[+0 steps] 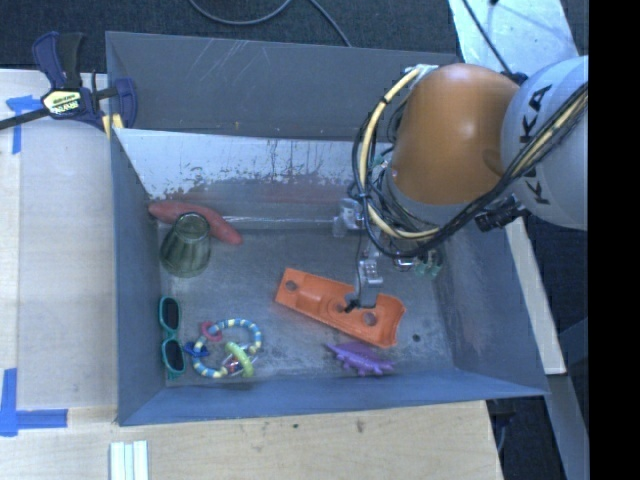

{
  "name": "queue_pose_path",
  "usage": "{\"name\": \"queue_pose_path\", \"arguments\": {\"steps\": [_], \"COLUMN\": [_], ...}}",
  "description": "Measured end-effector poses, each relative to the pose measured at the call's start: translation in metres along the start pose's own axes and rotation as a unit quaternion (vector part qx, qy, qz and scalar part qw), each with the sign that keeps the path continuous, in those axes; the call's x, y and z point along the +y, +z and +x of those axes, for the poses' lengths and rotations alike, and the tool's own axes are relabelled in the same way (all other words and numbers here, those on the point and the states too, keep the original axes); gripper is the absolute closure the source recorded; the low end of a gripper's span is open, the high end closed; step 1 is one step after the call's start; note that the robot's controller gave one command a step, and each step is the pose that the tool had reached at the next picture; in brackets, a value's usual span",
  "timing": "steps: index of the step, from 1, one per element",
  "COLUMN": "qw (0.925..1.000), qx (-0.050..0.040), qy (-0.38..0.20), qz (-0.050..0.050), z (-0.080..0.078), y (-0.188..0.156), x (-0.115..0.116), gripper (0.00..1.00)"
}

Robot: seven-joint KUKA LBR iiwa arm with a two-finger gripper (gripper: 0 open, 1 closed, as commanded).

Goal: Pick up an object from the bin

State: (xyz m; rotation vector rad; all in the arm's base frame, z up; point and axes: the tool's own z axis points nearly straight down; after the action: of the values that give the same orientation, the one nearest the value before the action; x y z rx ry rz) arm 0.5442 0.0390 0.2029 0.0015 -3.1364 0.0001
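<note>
Grey metal bin [135, 298], read from its left wall.

- **Front-left corner:** teal sunglasses [169, 336], touching or just beside a multicoloured beaded ring toy [228, 348].
- **Behind them:** an olive-green cup [187, 245], close against a reddish, sausage-shaped piece [196, 218].
- **Centre-right:** a flat orange plastic part [325, 298] with holes, lying askew on the bin floor. A small purple toy [360, 359] lies just in front of it.
- **Hand:** the hand [357, 304] is down on the right half of the orange part, below the arm's orange wrist cover [450, 133]. From where I stand I cannot tell whether it is clenched or released, and nothing shows it grasping the part.

Risks, as judged from here:

- The orange part is broad and appears to lie flush on the floor. A closing hand may catch only an edge or the rim of a hole, then slip off.
- It could also lift one end, so that the part tilts and drops.
- A downward or sideways push could slide the part onto the purple toy.
</note>
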Motion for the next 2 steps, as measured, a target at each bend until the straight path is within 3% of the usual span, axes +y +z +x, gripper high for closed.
{"name": "queue_pose_path", "arguments": {"steps": [1, 2], "qw": [1.0000, 0.9996], "qx": [-0.0043, -0.0070], "qy": [0.000, -0.028], "qz": [0.000, 0.000], "z": [-0.002, -0.009], "y": [-0.005, 0.036], "x": [0.000, -0.004], "gripper": [0.00, 0.00]}}
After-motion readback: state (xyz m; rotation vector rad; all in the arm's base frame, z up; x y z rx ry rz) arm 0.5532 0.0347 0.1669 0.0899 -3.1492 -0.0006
